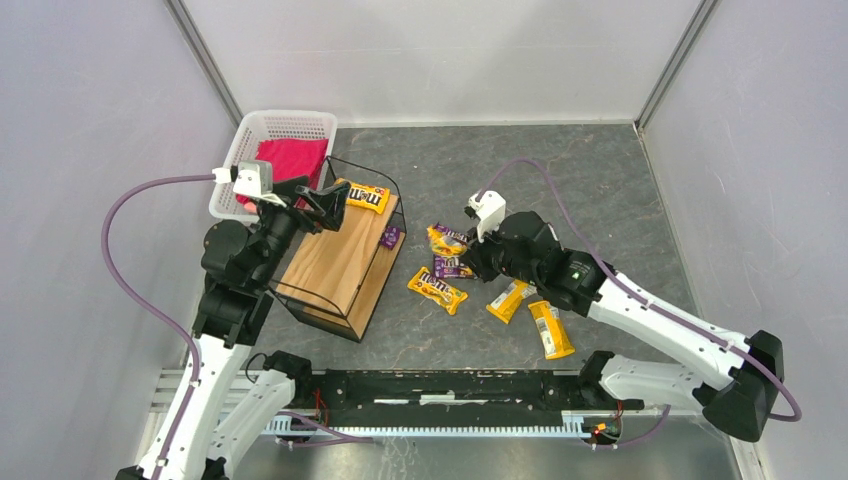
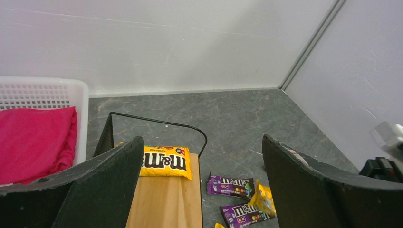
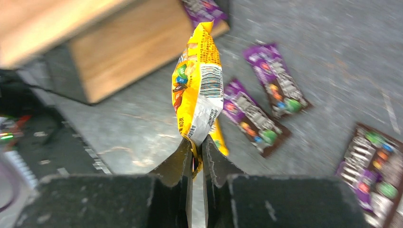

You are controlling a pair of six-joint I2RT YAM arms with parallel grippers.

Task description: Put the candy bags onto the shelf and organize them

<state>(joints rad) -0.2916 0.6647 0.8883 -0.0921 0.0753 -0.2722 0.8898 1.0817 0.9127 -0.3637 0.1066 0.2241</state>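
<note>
The shelf (image 1: 340,258) is a black wire rack with wooden planks, left of centre. One yellow candy bag (image 1: 367,196) lies on its top plank (image 2: 166,199), and a purple one (image 1: 390,237) sits on a lower tier. My left gripper (image 2: 200,142) hangs open above the shelf's far end, holding nothing. My right gripper (image 3: 196,142) is shut on the bottom edge of a yellow candy bag (image 3: 199,85), which stands upright above the floor right of the shelf. Loose purple bags (image 3: 254,118) and yellow bags (image 1: 437,291) lie around it.
A white perforated basket (image 1: 285,125) holding a pink cloth (image 1: 292,160) stands behind the shelf at the far left. Two more yellow bags (image 1: 551,328) lie under the right forearm. Walls close the table in on three sides.
</note>
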